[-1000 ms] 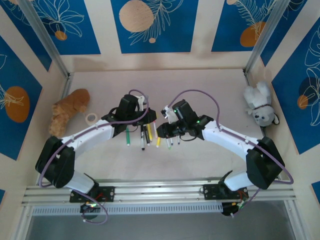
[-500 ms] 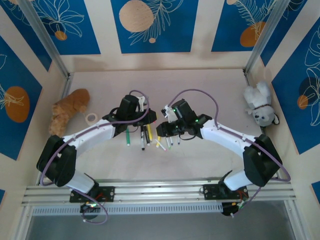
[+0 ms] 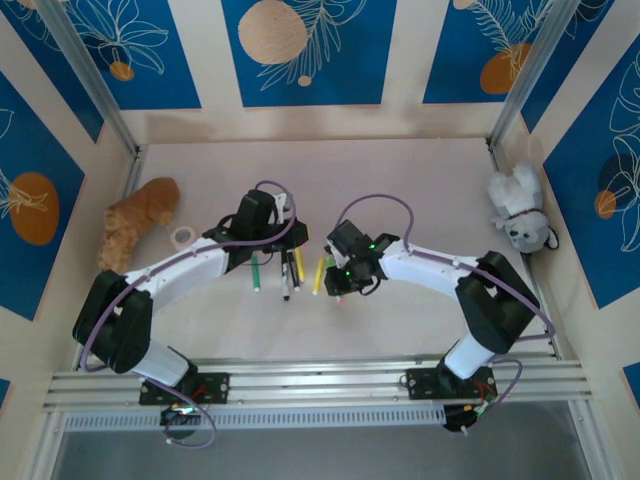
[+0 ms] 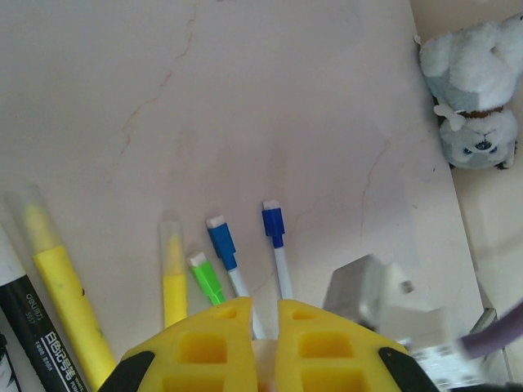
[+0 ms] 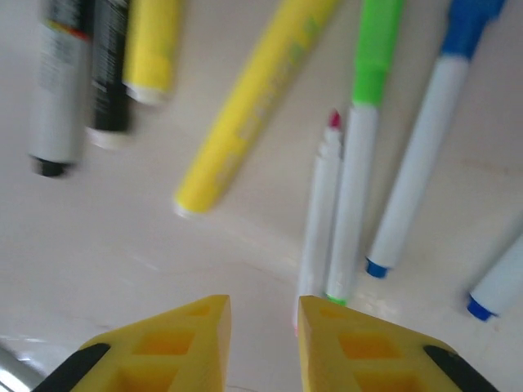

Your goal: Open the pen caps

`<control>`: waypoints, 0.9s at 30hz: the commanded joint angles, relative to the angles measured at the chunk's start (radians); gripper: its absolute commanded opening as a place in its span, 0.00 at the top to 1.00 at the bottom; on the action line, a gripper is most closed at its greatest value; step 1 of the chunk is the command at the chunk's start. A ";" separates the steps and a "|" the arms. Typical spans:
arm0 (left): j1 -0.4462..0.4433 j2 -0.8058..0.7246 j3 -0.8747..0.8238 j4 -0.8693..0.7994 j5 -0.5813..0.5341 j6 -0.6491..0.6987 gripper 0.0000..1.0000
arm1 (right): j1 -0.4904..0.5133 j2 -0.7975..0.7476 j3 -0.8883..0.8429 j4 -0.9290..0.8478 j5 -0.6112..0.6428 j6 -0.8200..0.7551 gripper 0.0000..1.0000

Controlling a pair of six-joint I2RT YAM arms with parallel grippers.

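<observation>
Where the left gripper (image 4: 263, 307) fills the bottom of its wrist view, its blocky yellow plastic fingers (image 4: 208, 347), moulded with square pockets, stand slightly apart with a narrow gap between them. Something pale seems to be pinched in that gap. Just beyond the tips lie slim round pens: a squared blue cap (image 4: 273, 224) at twelve o'clock, a second blue cap (image 4: 221, 242) at eleven, a stubby green cap (image 4: 206, 279) beside it, and a clear cap (image 4: 171, 237) over a yellow barrel. Farther out at ten o'clock lie a thick yellow highlighter (image 4: 61, 278) and a black-and-white marker (image 4: 20, 327) with printed lettering. The table (image 4: 245, 98) is matte, pale and faintly veined, and a fluffy grey-and-white plush toy (image 4: 474, 106) sits at two o'clock by its edge. The right gripper (image 5: 261, 306) has its fingers spread partway, with bare table in the gap and nothing held. Just beside its right finger at one o'clock lies an uncapped pen (image 5: 320, 220), a thin white barrel ending in a pink nib. Alongside it lie a green-capped pen (image 5: 355, 204), then a blue-capped pen (image 5: 418, 163) at two o'clock. A slanted yellow marker (image 5: 249, 110) lies at twelve, and two dark markers (image 5: 57, 90) at ten. From above, both grippers meet over the pens mid-table, with a brown furry toy (image 3: 135, 222) and a tape ring (image 3: 183, 236) at nine o'clock.
</observation>
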 commanded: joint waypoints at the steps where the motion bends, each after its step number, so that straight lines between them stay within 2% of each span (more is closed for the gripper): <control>1: 0.019 -0.021 -0.015 -0.014 -0.003 0.018 1.00 | 0.032 0.021 0.030 -0.072 0.081 0.012 0.72; 14: 0.050 -0.048 -0.042 -0.015 0.005 0.021 1.00 | 0.053 0.074 0.036 -0.070 0.075 0.043 0.76; 27: 0.072 -0.064 -0.076 0.007 0.016 0.016 1.00 | 0.066 0.124 0.062 -0.090 0.097 0.062 0.74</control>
